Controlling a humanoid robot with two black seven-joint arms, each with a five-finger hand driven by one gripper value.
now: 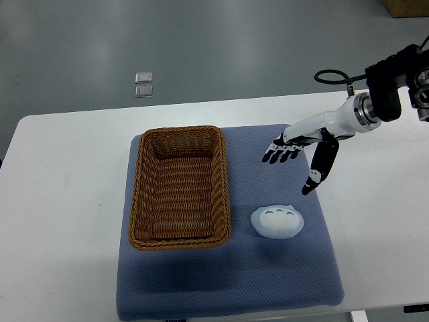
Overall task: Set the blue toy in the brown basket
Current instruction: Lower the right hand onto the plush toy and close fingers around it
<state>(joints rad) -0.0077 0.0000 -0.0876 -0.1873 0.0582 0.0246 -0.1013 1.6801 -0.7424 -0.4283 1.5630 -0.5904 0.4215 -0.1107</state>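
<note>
The right hand (298, 161) is held open above the mat (281, 268), near the mat's far right corner. Its four fingers (280, 155) are stretched out flat and pointed toward the picture's left, and the thumb (316, 176) is turned down toward the near edge. Nothing is held and nothing is touched by it. The white forearm is seen coming in from the right edge, over the desk (60, 201).

The toy (277, 221) is found just nearer than the thumb tip, apart from it, lying flat on the mat toward its right edge. It is a pale blue oval, with its long axis set roughly left to right, parallel to the mat's near edge. Its printed top is turned up.

The basket (179, 187) is set on the mat's left half, just beside the toy, with its long axis running from far to near. Nothing is seen inside it.
</note>
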